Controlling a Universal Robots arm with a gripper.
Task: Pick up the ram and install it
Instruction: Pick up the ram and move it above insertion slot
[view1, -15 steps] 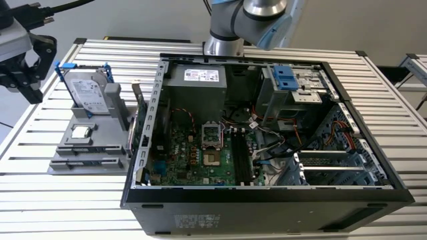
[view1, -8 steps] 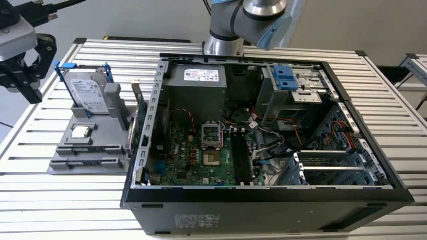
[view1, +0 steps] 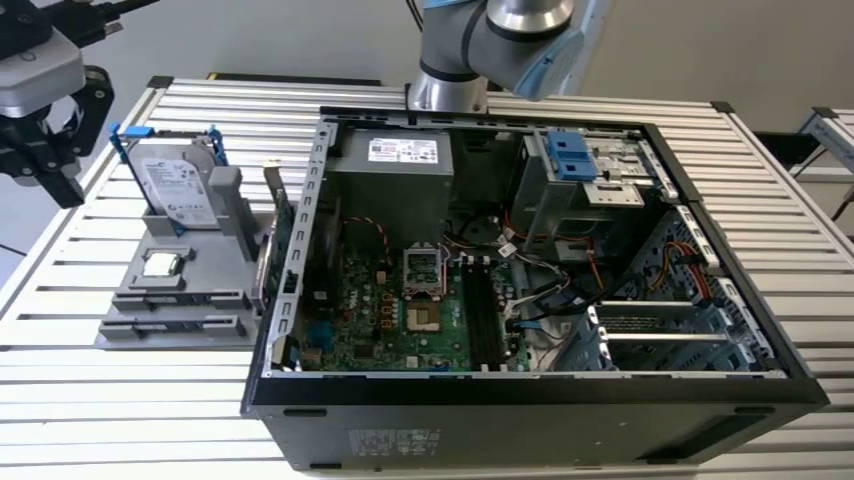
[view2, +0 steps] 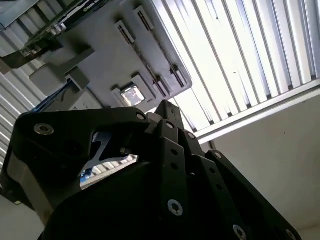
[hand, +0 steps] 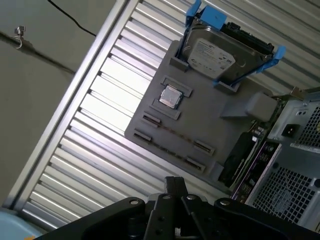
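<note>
One gripper (view1: 59, 182) is hanging at the exterior view's left, near the edge of the slatted table (view1: 120, 400) and well apart from the one open computer case (view1: 534, 405). In both wrist views its jaws are pressing together into a single narrow tip, pinching nothing.

Between gripper and case, one grey tray (view1: 127, 338) is lying on the table. It is carrying five loose parts:
- One silver hard drive (view1: 180, 185) with blue clips is standing upright at the far end.
- One small square processor (view1: 163, 263) is lying flat in a recess at the middle.
- The ram (view1: 283, 255) is the two thin sticks standing in slotted holders at the near end.
- One dark green expansion card is standing on edge along the tray's side just beside the case wall (its chips and label are too small to make out).

The gripper is not touching the ram. The two ram sticks (view1: 174, 300) are running across the tray's near end.

Inside the case, one green motherboard (view1: 380, 325) is lying flat below one silver power supply (view1: 394, 165).
</note>
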